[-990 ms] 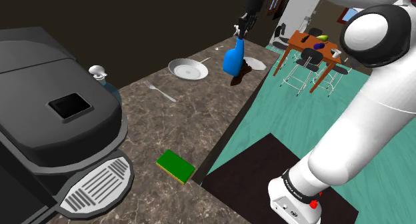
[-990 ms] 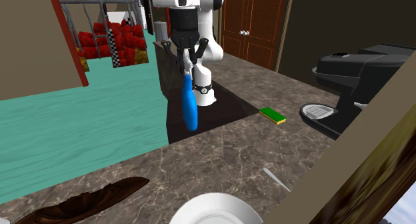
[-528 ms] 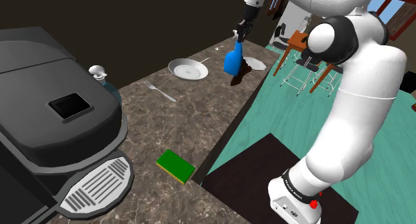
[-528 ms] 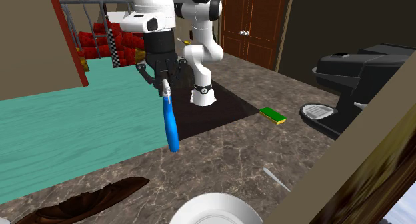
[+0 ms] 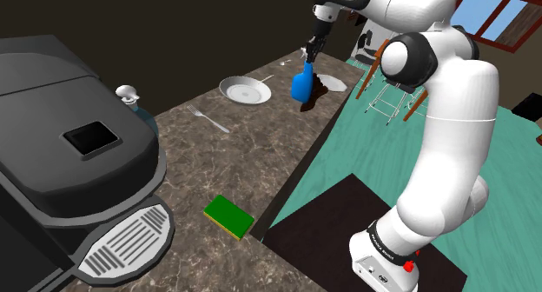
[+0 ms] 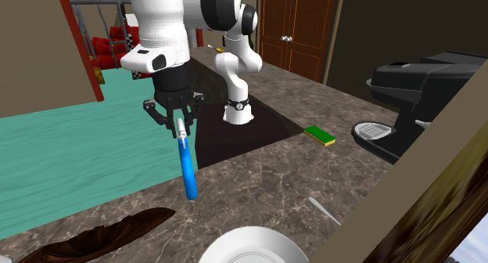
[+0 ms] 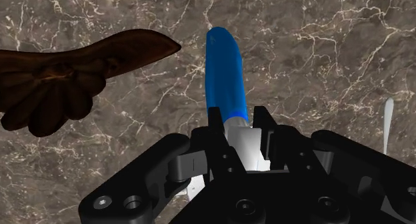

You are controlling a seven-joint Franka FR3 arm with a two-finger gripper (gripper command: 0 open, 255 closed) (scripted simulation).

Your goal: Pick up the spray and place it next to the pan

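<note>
Looking down the arm from the shoulder view, I see the gripper (image 5: 310,54) clenched on the white head of the blue spray bottle (image 5: 301,83), which hangs below it at the far end of the brown marbled counter (image 5: 252,160). The bottle sits between the white pan (image 5: 245,91) and a dark brown leaf-shaped dish (image 5: 313,95), near the counter's edge. I cannot tell whether its base touches the stone.

In the second exterior view the gripper (image 6: 181,128) points straight down, and the spray bottle (image 6: 188,171) hangs slightly tilted. Its lower end shows over the counter near the edge. The pan (image 6: 250,250) and the brown dish (image 6: 102,234) lie nearer the camera.

From the wrist camera, the fingers of the gripper (image 7: 240,126) clasp the bottle's white neck. The spray bottle (image 7: 223,79) has a plain blue body that runs away from me above the marbled surface, just beside the tip of the brown dish (image 7: 60,76). A fork (image 7: 387,123) lies off to the other side.

Further back along the counter are the fork (image 5: 208,119), a green sponge (image 5: 229,216) and a large black coffee machine (image 5: 69,151). There is small dark lettering on the band at the arm's base (image 5: 382,242), but it is too small for me to read.
</note>
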